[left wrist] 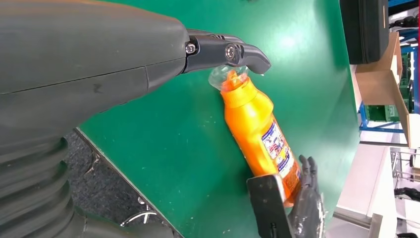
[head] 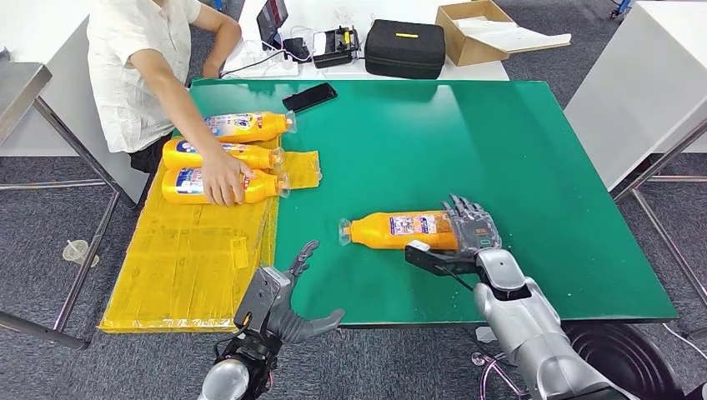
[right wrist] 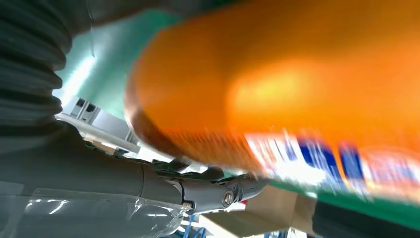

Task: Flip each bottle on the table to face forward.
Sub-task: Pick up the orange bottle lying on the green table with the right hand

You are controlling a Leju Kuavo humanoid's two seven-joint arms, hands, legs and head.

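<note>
One bottle (head: 398,230) lies gripped by the right hand (head: 469,228); left hand (head: 288,300) spread, holding nothing.

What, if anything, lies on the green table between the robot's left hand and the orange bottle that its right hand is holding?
Nothing visible. The left hand hovers open at the table's near edge, and bare green table lies between it and the bottle, whose capped end points toward it. The right hand grips the bottle's base, on the far side.
</note>
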